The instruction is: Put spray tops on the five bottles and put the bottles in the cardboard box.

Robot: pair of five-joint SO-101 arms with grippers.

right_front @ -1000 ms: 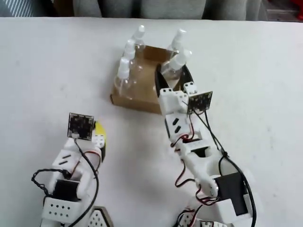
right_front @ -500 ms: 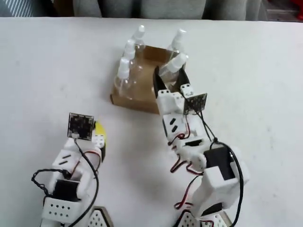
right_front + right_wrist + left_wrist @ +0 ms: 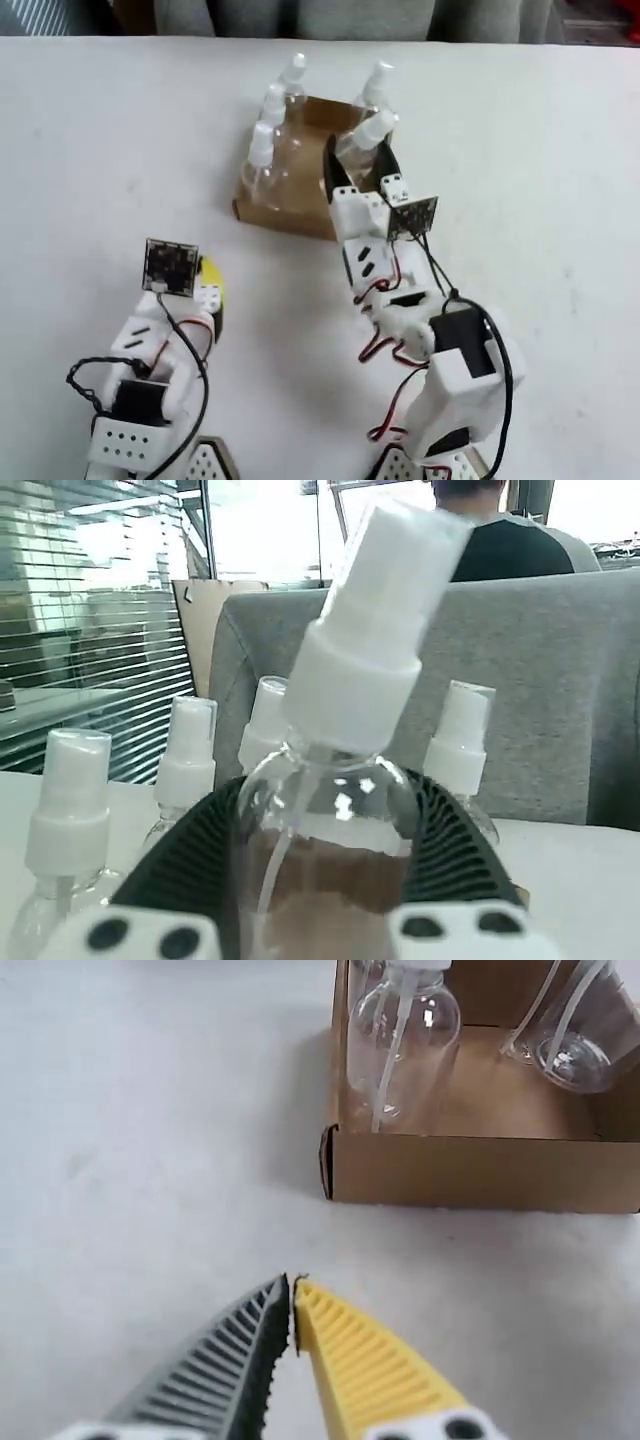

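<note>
The cardboard box [image 3: 285, 213] stands mid-table with three capped clear bottles along one side [image 3: 262, 152] and one at its far corner [image 3: 375, 84]. My right gripper [image 3: 360, 165] is over the box's near right part, shut on a fifth bottle [image 3: 368, 133] that leans with its white spray top on. In the right wrist view that bottle [image 3: 330, 830] sits between the black fingers [image 3: 190, 865], with the other spray tops [image 3: 70, 800] behind. My left gripper [image 3: 291, 1288] is shut and empty, low over the table short of the box [image 3: 470, 1170]; its yellow finger [image 3: 212, 282] shows from above.
White tabletop spreads on all sides of the box. Grey chairs line the table's far edge [image 3: 300, 20]. Both arm bases sit at the near edge, with cables along the right arm [image 3: 440, 300].
My right gripper has shifted slightly left over the box with the bottle, and its arm has moved forward toward the box. The left arm has not moved.
</note>
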